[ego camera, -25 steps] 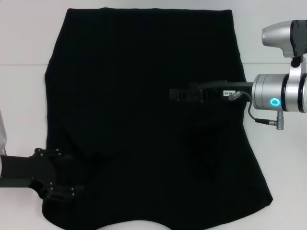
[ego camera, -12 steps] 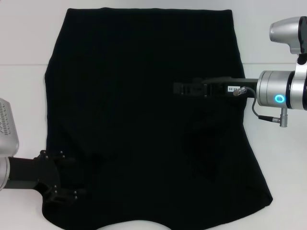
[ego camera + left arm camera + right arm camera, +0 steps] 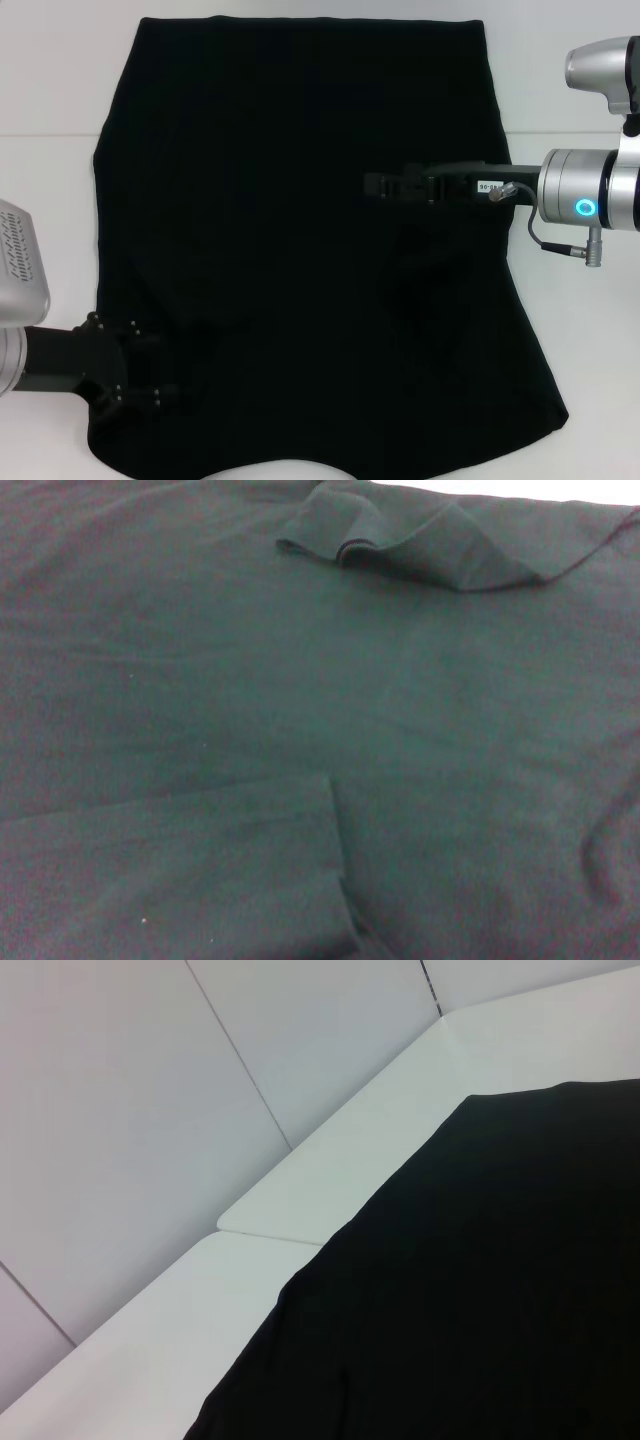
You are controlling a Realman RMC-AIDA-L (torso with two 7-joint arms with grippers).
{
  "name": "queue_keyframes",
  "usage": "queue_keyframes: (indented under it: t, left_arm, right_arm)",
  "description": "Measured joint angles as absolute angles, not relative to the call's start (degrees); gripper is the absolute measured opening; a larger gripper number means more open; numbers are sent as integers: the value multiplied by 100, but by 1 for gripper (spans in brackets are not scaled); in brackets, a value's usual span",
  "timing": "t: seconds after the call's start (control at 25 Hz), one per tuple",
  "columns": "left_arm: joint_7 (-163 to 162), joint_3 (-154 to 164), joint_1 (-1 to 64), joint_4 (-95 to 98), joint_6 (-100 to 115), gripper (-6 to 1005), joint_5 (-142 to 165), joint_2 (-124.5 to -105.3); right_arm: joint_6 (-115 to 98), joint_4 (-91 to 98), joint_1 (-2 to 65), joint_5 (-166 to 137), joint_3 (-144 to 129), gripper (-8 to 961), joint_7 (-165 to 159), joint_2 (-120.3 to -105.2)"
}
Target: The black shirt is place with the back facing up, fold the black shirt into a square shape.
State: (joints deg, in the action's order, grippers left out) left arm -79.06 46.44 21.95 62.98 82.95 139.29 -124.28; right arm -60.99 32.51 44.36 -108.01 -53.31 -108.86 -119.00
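A: What is lying on the white table (image 3: 45, 200)?
B: The black shirt (image 3: 300, 250) is covering most of it, spread flat.
A: The claws?
B: The right gripper (image 3: 375, 186) is hanging over the shirt's middle; the left gripper (image 3: 150, 385) is sitting at its near left corner. I cannot tell whether either is open or closed.

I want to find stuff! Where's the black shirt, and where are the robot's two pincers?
black shirt (image 3: 290, 150): head view, flat middle of the cloth.
left pincer (image 3: 135, 383): head view, fingertips at the shirt's near left corner.
right pincer (image 3: 385, 187): head view, black tip over the shirt's right half.
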Motion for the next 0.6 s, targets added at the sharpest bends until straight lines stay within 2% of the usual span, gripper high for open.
queue_keyframes:
  t: [0.2,0.4,0.6]
  left_arm:
    - [-7997,4647,2188,6293,8192,738,14037,-12428]
    - [-8037,4655,2183,6309,8193,524,14105,-12428]
    - [-8021,4659,2178,6349,8227,521,14111,-12428]
  right_arm:
    - [-6082,3251,4437,-10801,-5330,866,-10873,-11893]
    - [-6072,3252,4439,-10801,-5326,860,-10867,-11891]
    - [-6072,3252,4439,-10801,-5268,853,-10858,-11891]
